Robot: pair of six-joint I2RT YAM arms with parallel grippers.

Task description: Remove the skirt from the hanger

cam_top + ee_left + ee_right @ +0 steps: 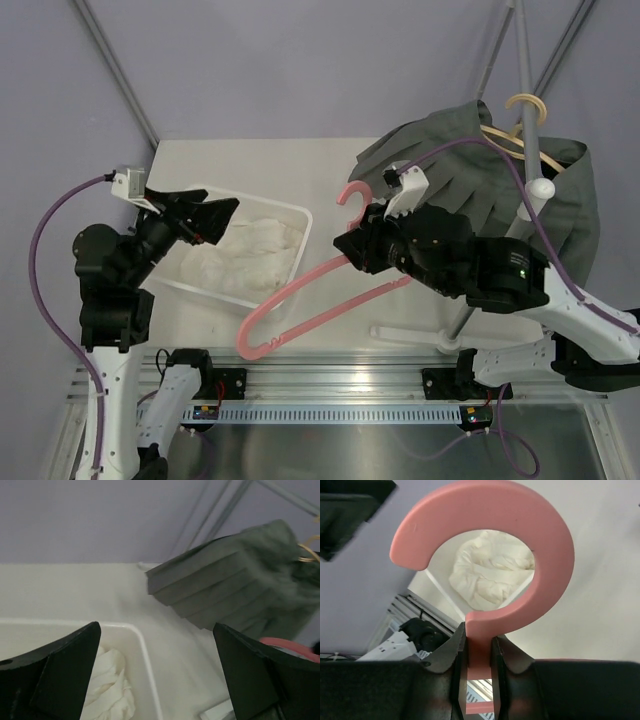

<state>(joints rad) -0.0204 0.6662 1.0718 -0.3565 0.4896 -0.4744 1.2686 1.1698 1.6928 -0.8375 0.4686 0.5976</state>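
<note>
Skirt (245,255), white and crumpled, lay in a heap inside the white bin (300,212) on the left half of the table (250,165). It was off the hanger and not touching it. In my left wrist view the heap (107,690) sat against the bin's wall (142,645).

My left gripper (222,222) hung over the bin's left end with its fingers (60,675) spread wide and nothing between them.

My right gripper (350,250) was clamped on the pink hanger (340,311). In my right wrist view the two fingers (457,660) pinched the neck just under the hook (555,555). The hanger was bare and carried above the table. Its hook pointed away from me and its arms ran back toward the bin's near right corner.

At the far right, a grey pleated garment (450,170) hung from a tan hanger (525,105) on a metal rack (522,60), well apart from the bin.
</note>
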